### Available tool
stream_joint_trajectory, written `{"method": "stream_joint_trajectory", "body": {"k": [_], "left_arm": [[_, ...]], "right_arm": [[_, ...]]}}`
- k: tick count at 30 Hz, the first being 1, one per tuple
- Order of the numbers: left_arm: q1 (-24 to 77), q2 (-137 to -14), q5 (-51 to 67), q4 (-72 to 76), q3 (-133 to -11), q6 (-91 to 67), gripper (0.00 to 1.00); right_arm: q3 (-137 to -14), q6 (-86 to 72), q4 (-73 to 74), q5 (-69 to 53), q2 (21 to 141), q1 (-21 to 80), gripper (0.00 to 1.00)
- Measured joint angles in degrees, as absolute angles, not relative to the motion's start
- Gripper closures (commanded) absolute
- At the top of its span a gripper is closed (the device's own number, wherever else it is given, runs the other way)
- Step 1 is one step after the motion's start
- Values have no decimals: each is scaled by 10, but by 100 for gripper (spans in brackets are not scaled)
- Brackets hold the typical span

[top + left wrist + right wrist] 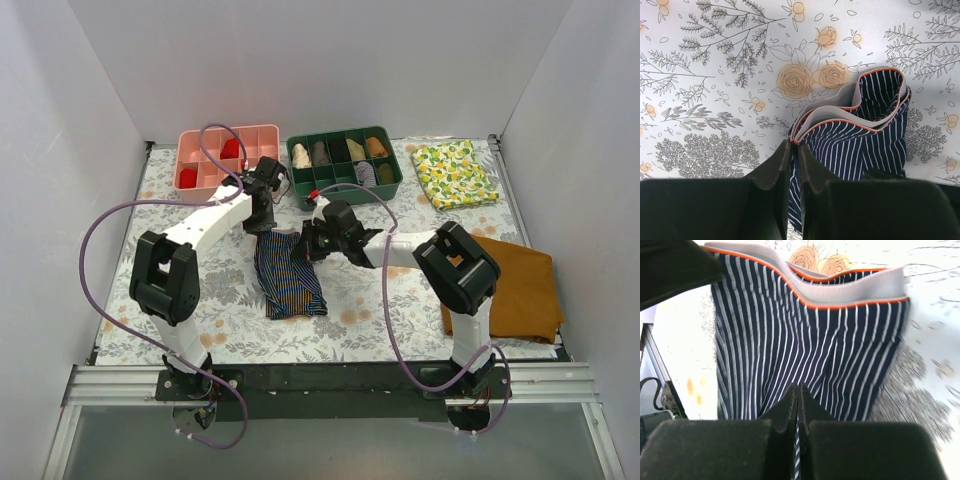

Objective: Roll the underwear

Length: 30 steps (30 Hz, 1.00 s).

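Left claw [795, 150] clamped on underwear [860, 140] waistband corner; my right claw [797, 390] shut but empty in front of its striped cloth. Garment lies folded narrow on table [350, 322], near green tray [344, 185]. No roll yet, I judge.

Top view high, looking down; wrist views close, sharing underwear [860, 145].

underwear [810, 355]: navy, pale stripes, perhaps white | waistband [875, 287]: grey, orange-edged
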<state>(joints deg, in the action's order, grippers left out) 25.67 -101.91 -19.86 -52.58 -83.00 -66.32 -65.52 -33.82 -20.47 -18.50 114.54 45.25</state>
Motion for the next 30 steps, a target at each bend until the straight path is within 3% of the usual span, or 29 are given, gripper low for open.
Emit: {"method": "stream_joint_trajectory", "body": {"k": [12, 30], "left_arm": [[257, -1030, -182, -528, -853, -679, 96], [257, -1058, -191, -537, -888, -680, 95]], "right_arm": [[-577, -312, -194, -107, 1036, 442, 99], [-823, -312, -157, -157, 1258, 431, 99]]}}
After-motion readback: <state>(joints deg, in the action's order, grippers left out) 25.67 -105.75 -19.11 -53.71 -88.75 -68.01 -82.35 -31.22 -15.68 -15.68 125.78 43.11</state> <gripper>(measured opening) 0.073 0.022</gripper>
